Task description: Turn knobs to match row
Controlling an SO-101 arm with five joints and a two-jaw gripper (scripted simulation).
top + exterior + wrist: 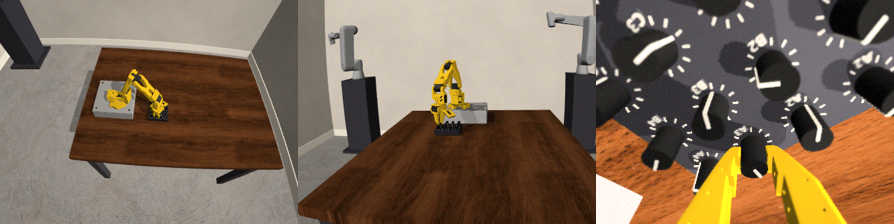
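Note:
The black knob box (158,114) lies on the wooden table beside the arm's base; it also shows in the exterior view (448,129). In the wrist view its dark face carries several black knobs with white pointers and tick marks. My yellow gripper (754,156) reaches down onto the box edge nearest the table and is shut on a small knob (754,152), whose label looks like A3. Its white pointer points toward the camera, slightly right. Knob C3 (646,52) lies at the upper left and knob B2 (773,75) in the middle. The gripper also shows in the top and exterior views (156,110) (440,121).
The arm stands on a grey block (114,99) left of the box. A dark part with a white edge (702,174) sits half hidden behind the left finger. A white patch (613,200) lies at the lower left. Two grey arms on dark pedestals (359,110) (579,107) stand beyond the table.

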